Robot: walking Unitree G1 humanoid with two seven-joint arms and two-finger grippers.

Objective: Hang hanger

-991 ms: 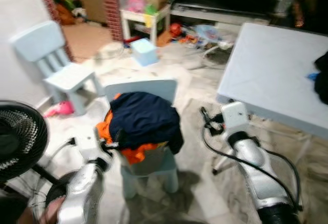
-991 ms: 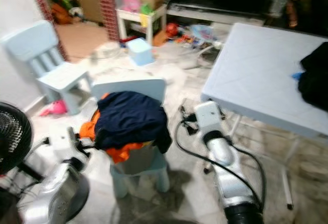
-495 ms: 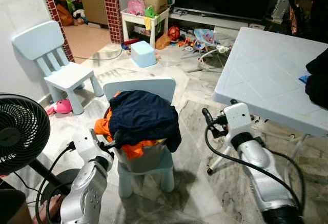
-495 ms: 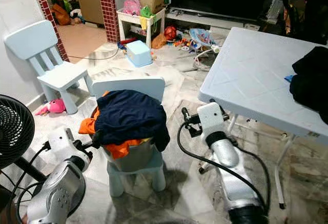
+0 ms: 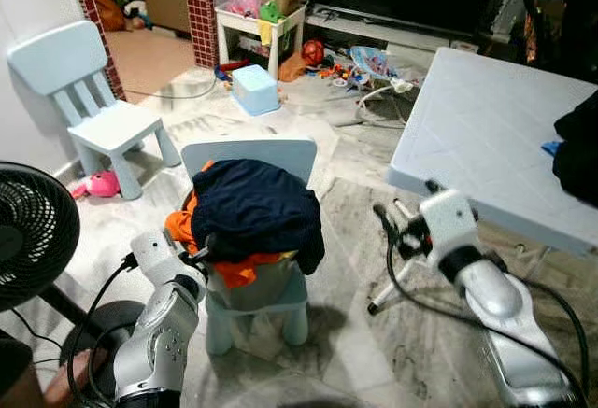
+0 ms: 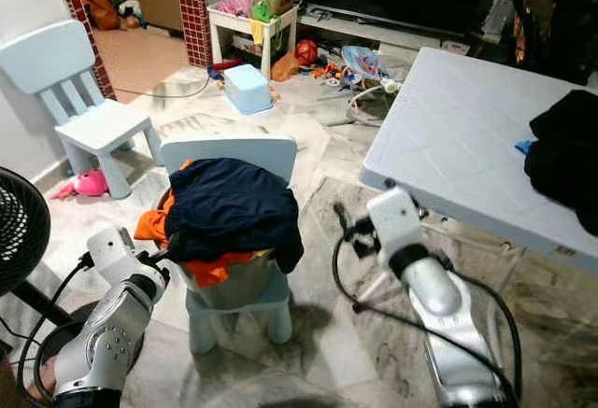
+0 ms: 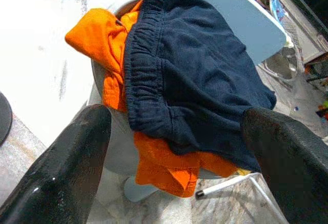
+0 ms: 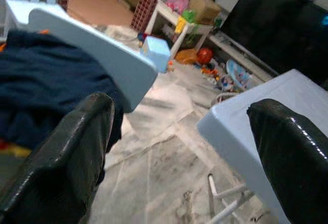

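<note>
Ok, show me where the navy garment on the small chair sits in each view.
Left eye view: navy garment, centre, draped over the bucket on the chair.
Right eye view: same garment, left of centre.
Left wrist view, between the open left gripper's fingers.
Right wrist view, at one edge.
Shared landmark: the pale blue chair back.

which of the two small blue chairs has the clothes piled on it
The near chair, right in front of the robot between its arms, carries the navy garment and orange garment. The far chair by the wall has a bare seat.
</note>
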